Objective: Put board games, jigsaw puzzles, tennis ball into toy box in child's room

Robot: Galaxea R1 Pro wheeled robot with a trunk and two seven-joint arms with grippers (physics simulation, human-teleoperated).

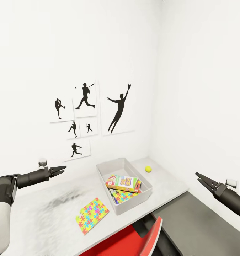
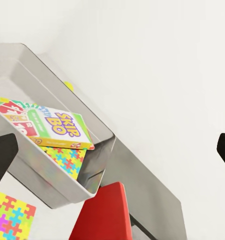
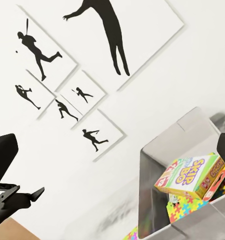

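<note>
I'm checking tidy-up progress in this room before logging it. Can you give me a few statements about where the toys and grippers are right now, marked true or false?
1. The Skip-Bo game lies inside the toy box. True.
2. The tennis ball is in the toy box. False: it sits on the table, beyond the box.
3. One jigsaw puzzle lies on the table outside the box. True.
4. The left gripper holds a puzzle. False: it holds nothing.
5. The right gripper is empty. True.

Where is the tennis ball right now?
In the head view the tennis ball sits on the table near the far right corner, just outside the toy box, beyond its right wall and close to the wall corner.
</note>
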